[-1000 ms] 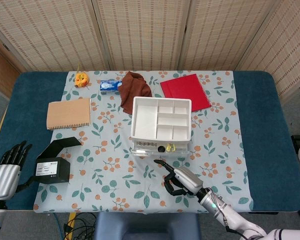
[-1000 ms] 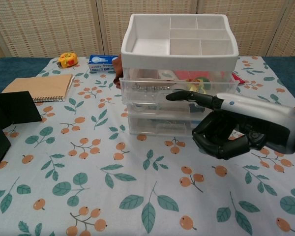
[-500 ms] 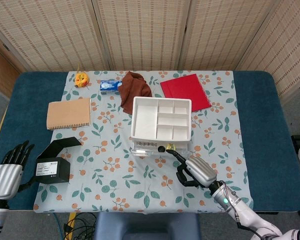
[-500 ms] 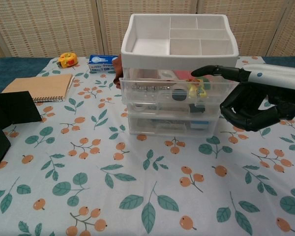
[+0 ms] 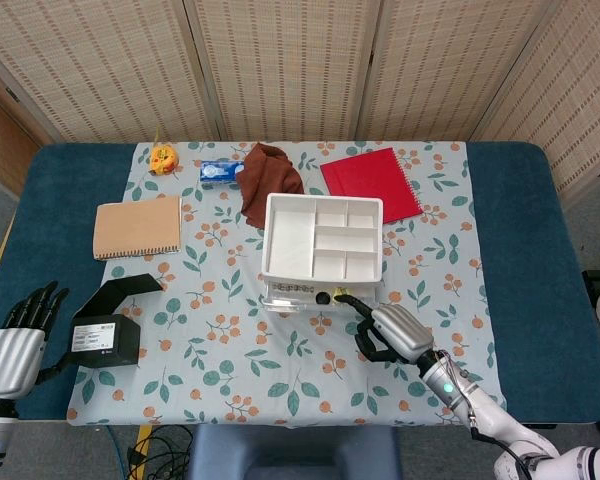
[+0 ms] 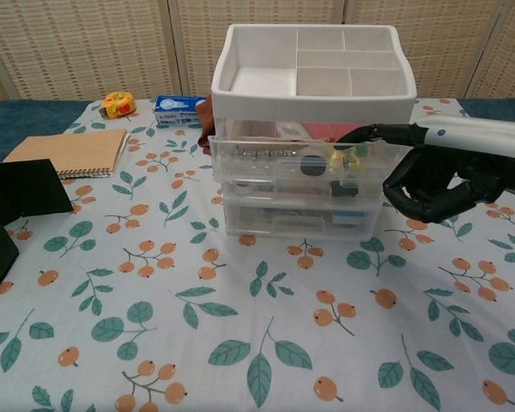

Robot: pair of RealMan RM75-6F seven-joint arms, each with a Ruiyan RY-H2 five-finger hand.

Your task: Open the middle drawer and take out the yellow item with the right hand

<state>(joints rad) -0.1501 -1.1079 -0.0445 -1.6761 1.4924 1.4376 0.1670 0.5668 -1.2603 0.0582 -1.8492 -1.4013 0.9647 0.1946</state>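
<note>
A clear three-drawer unit (image 6: 302, 184) with a white divided tray (image 6: 313, 105) on top stands mid-table. Its uppermost clear drawer (image 6: 266, 159) sticks out slightly, and a small yellow item (image 6: 339, 160) shows through its front. My right hand (image 6: 433, 176) hovers at the unit's right front. Its forefinger reaches left to that drawer's top edge just above the yellow item, and the other fingers are curled in on nothing. The head view shows the right hand (image 5: 395, 335) below the unit (image 5: 323, 290). My left hand (image 5: 15, 335) hovers at the table's near left edge, fingers spread and empty.
A black box (image 5: 105, 338) with a raised flap lies near my left hand. A tan notebook (image 5: 137, 226) is at the left, and a red notebook (image 5: 371, 184) behind the unit. A brown cloth (image 5: 270, 180), a blue packet (image 5: 220, 172) and a yellow tape measure (image 5: 162, 158) lie at the back.
My right hand has moved right and forward, from in front of the drawers to their right front corner, and its forefinger now bends onto the upper drawer's top edge. The left hand barely moved.
</note>
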